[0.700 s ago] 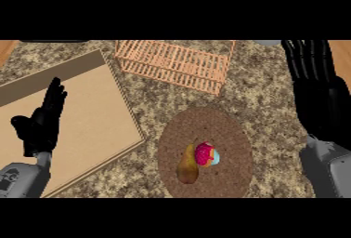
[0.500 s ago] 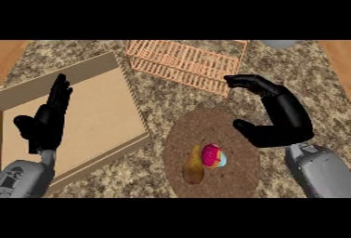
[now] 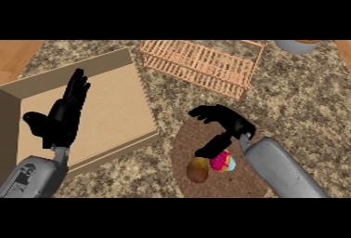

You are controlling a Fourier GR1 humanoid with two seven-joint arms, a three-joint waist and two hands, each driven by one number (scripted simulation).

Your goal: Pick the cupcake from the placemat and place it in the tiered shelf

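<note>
Two hands show, neither holding anything. The right hand (image 3: pixel 230 124) hovers over the round placemat (image 3: pixel 179 145), fingers arched apart from the thumb and grasping nothing. The cupcake (image 3: pixel 223 162) sits on the placemat just below the thumb, beside a brown item (image 3: pixel 197 170). The left hand (image 3: pixel 60 118) rests released, fingers up, over the wooden tray (image 3: pixel 123 107). The tiered shelf (image 3: pixel 202 62) lies beyond the placemat.

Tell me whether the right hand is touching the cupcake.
Cannot tell. In the head view, a finger of the right hand meets the outline of the cupcake, but looking steeply down, the overlap could hide a gap in height.
</note>
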